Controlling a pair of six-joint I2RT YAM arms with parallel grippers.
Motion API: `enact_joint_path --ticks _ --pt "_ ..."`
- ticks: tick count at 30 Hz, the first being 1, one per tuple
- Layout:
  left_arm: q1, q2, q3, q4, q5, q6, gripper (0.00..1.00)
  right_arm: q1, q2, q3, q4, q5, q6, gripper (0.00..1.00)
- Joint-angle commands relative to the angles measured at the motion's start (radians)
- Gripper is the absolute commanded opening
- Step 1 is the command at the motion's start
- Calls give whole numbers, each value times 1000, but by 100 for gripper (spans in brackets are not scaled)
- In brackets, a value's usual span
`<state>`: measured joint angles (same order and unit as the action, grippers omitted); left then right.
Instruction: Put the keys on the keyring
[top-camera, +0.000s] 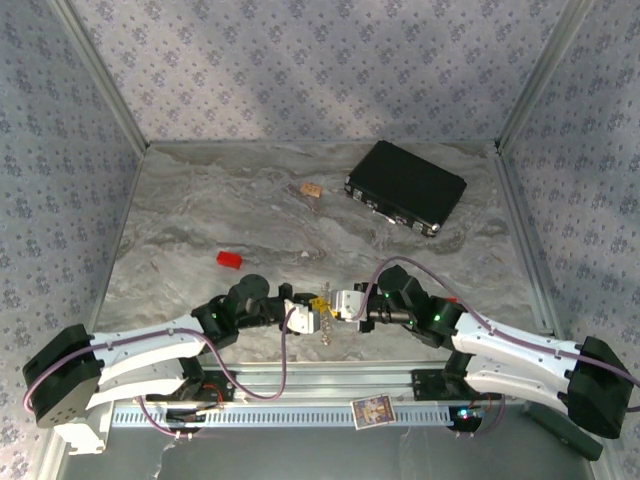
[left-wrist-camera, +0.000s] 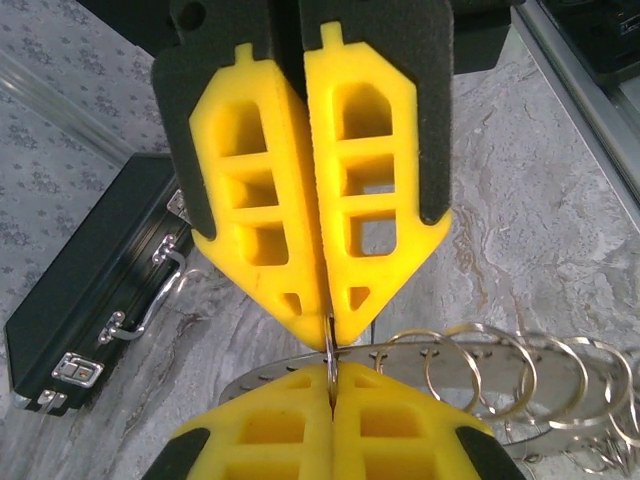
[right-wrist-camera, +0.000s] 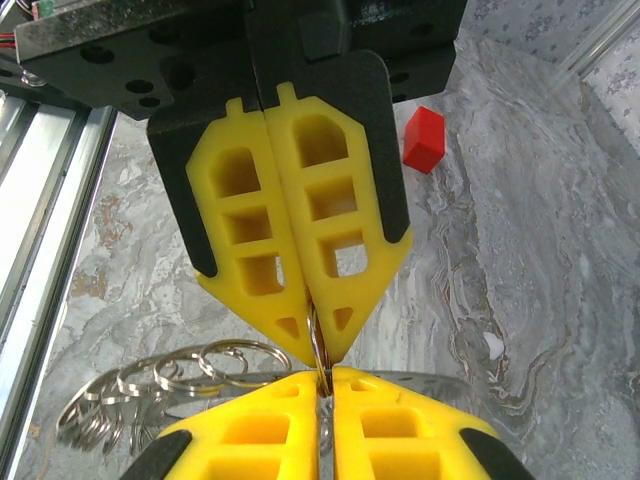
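Several silvery loops (left-wrist-camera: 528, 372) on flat perforated keyring (left-wrist-camera: 262, 380)

Left tool (left-wrist-camera: 328, 332) clamps thin ring (left-wrist-camera: 331, 360), seemingly on keyring (left-wrist-camera: 262, 378).

- No word, brand, number or sign can be read in any of the views.
- A small printed card (top-camera: 374, 411) sits on the rail (top-camera: 250, 413) at 6 o'clock in the top view. It shows a dark, patterned face inside a pale border, but the print is too small to make out.
- A small tan tag (top-camera: 311, 188) lies on the table (top-camera: 200, 200) toward 12 o'clock, at 9 o'clock from the black case (top-camera: 406, 187). Any marking on it is too small to tell.
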<state>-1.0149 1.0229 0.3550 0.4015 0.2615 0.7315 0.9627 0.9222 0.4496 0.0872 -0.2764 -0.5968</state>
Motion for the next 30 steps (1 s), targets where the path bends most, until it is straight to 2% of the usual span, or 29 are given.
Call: enact_joint_path --ticks 1,4,9,15,17,20,21,23,25,27,28,30 --pt "-5 5 38 17 14 -19 5 8 10 34 3 -38 -5 5" --pt "-5 3 48 4 9 -24 11 9 15 45 -14 -37 -11 0" --pt "-5 2 62 -11 3 -28 12 9 28 68 -63 -29 -30 0" --pt "-5 -1 65 -20 -4 -28 0 10 34 67 -73 -23 -28 0" --pt "-5 -6 67 -24 -5 -30 0 9 25 64 -77 -10 -14 0" --pt "-5 -13 68 -28 -10 -38 0 -8 -22 41 -61 17 78 27" --pt "-5 -16 70 -28 -11 -48 0 -21 -47 29 -51 43 136 32" --pt "-5 -19 74 -33 -15 -70 0 -38 -98 9 -55 124 268 34" --pt "-5 -21 82 -50 -22 -114 0 -41 -130 4 -98 320 527 37" --pt "-5 -20 93 -77 -24 -150 0 -42 -126 32 -239 532 838 32" --pt "-5 -17 97 -86 -28 -171 0 -45 -107 55 -347 600 996 30" --pt "-5 -11 100 -99 -31 -207 0 -60 -43 102 -516 603 1185 29"
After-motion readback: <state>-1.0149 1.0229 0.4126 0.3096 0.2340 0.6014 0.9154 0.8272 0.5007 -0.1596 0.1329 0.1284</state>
